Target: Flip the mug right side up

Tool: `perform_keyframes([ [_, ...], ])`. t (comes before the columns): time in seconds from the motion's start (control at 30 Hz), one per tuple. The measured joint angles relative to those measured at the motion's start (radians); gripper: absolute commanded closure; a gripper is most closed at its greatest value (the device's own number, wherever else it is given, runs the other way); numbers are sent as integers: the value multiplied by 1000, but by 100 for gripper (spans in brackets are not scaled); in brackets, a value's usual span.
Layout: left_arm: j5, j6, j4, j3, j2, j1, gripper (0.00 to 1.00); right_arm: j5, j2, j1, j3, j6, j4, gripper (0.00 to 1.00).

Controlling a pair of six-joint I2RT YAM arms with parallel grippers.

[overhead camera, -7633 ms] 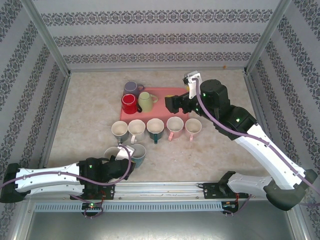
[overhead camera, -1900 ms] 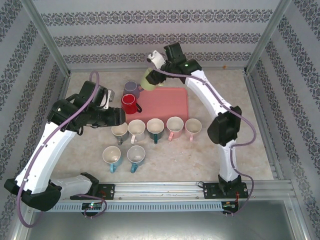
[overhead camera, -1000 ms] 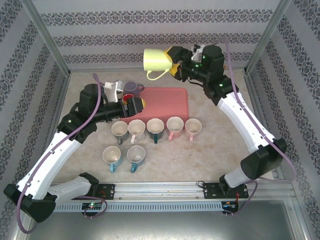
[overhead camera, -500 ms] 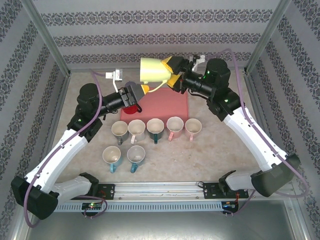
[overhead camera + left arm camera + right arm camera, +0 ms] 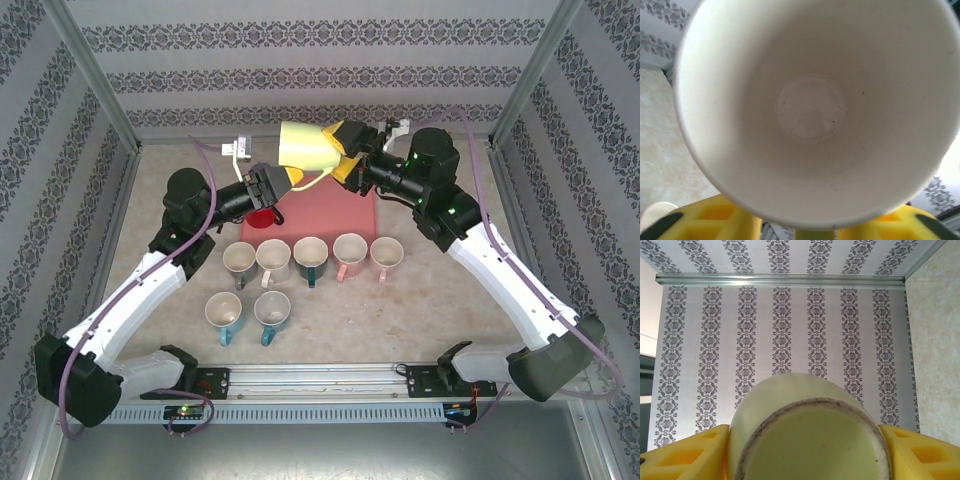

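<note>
The pale yellow-green mug hangs on its side above the pink tray's far edge, with the right gripper clamped on its base. The left gripper, lower a moment ago, now flanks the handle; whether it grips cannot be told. Seven upright mugs stand before the tray, and one red mug sits at its left edge.

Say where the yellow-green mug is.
Top view: the yellow-green mug hangs sideways over the far edge of the pink tray, between the right hand and the left hand.
</note>
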Motion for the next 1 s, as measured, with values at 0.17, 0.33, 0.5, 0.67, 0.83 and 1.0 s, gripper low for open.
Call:
perform_keyframes([
  [0.17,8,-20,1,-6,-7,0,88,19,-15,6,-19,-12,13,49],
  [0.33,9,18,-73,-6,-55,-3,92,31,-42,24,-27,-51,-4,6],
  [0.5,-51,108,-277,23,-123,-1,94,81,-119,-8,-29,-147,-112,2],
  [0.67,-206,283,-615,146,-149,-98,95,225,-179,-64,87,-398,-436,2],
  [0.83,-417,446,-922,271,-118,-383,97,373,-200,-66,198,-629,-676,2],
  [1.0,-648,520,-1145,309,0,-669,97,450,-237,-63,200,-742,-798,2],
])
